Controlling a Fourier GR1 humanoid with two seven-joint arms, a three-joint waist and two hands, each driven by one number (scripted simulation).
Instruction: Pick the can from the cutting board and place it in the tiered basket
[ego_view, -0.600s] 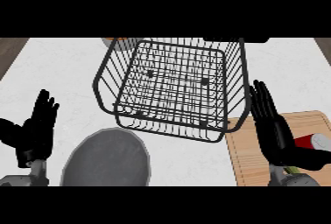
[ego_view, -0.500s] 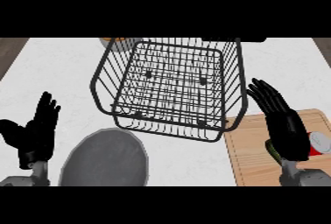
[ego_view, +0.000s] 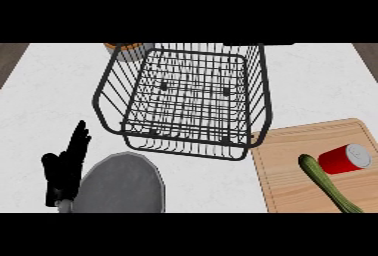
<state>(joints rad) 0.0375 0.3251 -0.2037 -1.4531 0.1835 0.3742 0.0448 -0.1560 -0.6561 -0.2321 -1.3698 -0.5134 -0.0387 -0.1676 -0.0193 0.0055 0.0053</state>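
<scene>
At the lower left, the left hand (ego_view: 65, 167) is seen edge-on above the white counter (ego_view: 44, 90). Its fingers are held straight and pointed up the view, released, with nothing grasped. Just to its right a round grey plate (ego_view: 122, 185) is laid flat on the counter, and its left rim is partly overlapped by the hand.

The middle of the view is taken up by a black wire basket (ego_view: 184, 145), whose walls slope outward toward the top rim. Nothing is seen inside it; only the counter is visible through its wire floor. Behind its far left corner, part of an orange-banded container (ego_view: 127, 50) is shown, and what it is cannot be told.

At the lower right, a wooden cutting board (ego_view: 288, 170) is set just beside the basket's near right corner. A long green cucumber (ego_view: 328, 184) is laid diagonally on the board. The red can (ego_view: 345, 159) is found on its side on the same board, close to the cucumber's upper end, with its silver top turned toward the right. It is well apart from the hand and outside the basket.
</scene>
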